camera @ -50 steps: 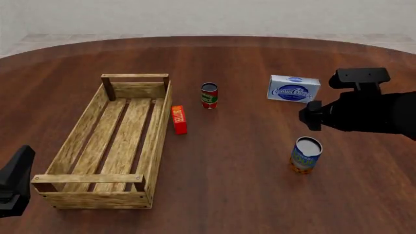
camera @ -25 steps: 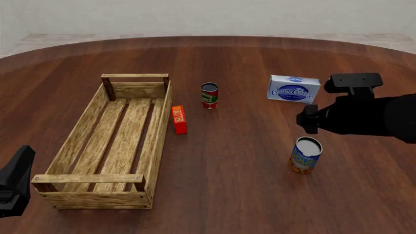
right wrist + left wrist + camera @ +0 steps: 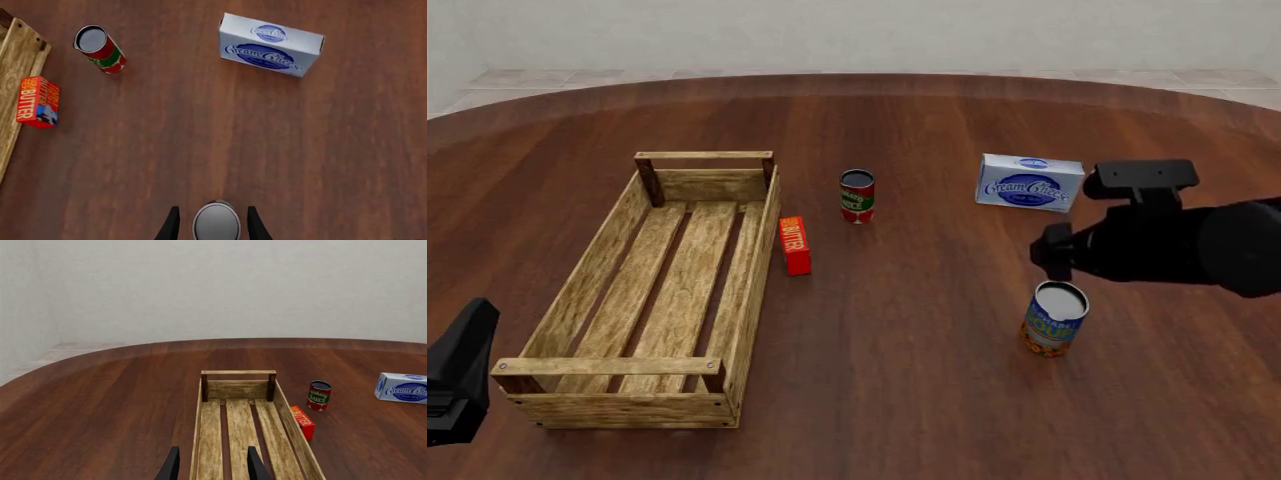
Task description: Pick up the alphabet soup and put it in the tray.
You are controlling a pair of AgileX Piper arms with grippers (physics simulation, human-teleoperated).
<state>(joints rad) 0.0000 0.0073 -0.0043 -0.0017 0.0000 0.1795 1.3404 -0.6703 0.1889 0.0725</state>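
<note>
alphabet soup point(image 3: 1054, 318) upright on the table point(image 3: 934, 400), near-right of the scene, directly under the right gripper point(image 3: 215, 225); in the right wrist view, plain silver-grey top centred between the two dark fingertips point(image 3: 171, 226), one on each side, not yet touching. right claw spread wide enough to straddle the can, poised above it. in the front view, fingers hidden by the arm's own bulk.

best done by lowering straight down, keeping the lid centred in the gap, until the fingers bracket the label well below the rim; then closing evenly on both sides so the can does not tip or skid. worth a firm, mid-height grip, since a smooth round wall probably slips if pinched near the top. after that, a lift clear of the table and a long carry leftward over the rail of the tray point(image 3: 751, 262).

can itself: blue label, orange-yellow lower band, larger than the red-and-green can point(image 3: 856, 196) standing farther off to the left. cream cheese box point(image 3: 1029, 182) lying just beyond the gripper, near enough to mind on the lift. butter box point(image 3: 794, 245) just beside the tray's right rail, along the carry path.

left gripper point(image 3: 212, 467) spread too, over the tray's near end, holding nothing.
</note>
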